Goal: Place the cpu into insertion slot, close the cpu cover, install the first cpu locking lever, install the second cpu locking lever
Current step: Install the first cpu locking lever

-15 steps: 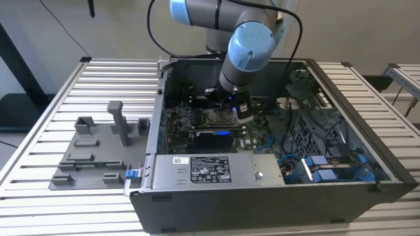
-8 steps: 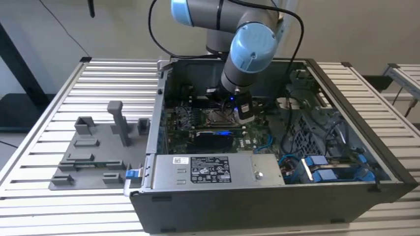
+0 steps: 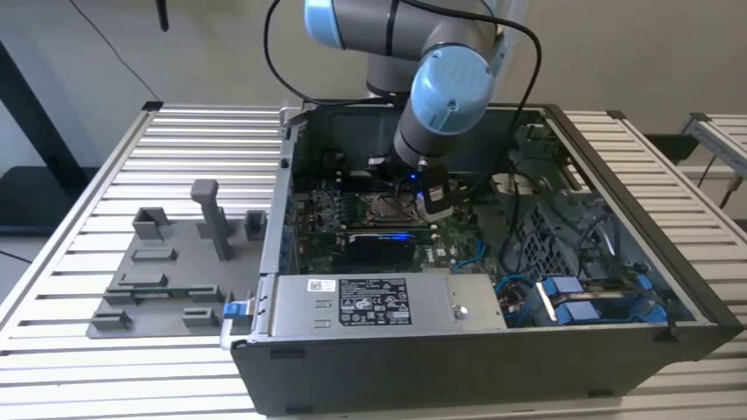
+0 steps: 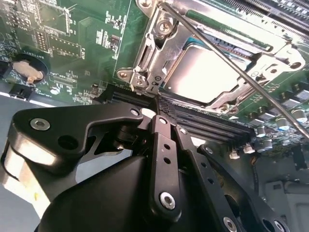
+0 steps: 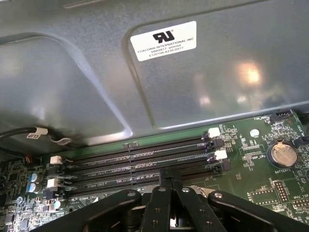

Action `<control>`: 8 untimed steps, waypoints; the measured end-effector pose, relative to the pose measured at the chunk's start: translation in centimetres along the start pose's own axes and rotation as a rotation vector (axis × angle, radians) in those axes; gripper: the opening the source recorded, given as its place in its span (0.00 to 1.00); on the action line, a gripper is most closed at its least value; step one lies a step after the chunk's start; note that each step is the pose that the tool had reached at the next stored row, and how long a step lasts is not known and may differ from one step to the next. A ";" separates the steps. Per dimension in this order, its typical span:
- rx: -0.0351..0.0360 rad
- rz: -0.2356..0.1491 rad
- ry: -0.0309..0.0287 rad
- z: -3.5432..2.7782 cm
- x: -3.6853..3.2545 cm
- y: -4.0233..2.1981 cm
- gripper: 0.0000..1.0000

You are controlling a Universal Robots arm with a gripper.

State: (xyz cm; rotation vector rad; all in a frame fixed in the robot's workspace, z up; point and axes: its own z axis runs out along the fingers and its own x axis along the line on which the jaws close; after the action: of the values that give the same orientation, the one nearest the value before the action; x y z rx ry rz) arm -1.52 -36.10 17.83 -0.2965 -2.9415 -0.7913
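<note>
The cpu [image 4: 212,72] is seated in the insertion slot [image 3: 386,208], its pale grey top lying uncovered before the cpu cover [image 4: 153,48], which stands open. A thin locking lever [image 4: 231,66] runs diagonally across cover and chip; I cannot tell whether it is latched.

In the second wrist view the gripper [image 4: 155,104] sits just beside the slot's corner, fingers pressed together with nothing between them and not touching the chip. The black memory slots [image 4: 207,123] lie just beside the tips along the slot's near edge.

In the exterior view the gripper [image 3: 435,210] hangs low inside the open computer case [image 3: 491,350], next to the slot on the exterior view's right. A grey fixture tray [image 3: 152,280] rests on the slatted table [image 3: 70,350], well apart.
</note>
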 end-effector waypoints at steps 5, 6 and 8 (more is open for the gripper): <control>-0.0102 0.003 0.0027 -0.09 0.00 0.01 0.11; -0.0106 0.005 0.0030 -0.22 0.04 0.05 0.11; -0.0172 0.006 0.0044 -0.56 0.29 0.11 0.11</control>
State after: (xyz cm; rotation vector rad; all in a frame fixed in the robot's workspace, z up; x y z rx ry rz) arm -1.76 -36.25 18.40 -0.3040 -2.9297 -0.8159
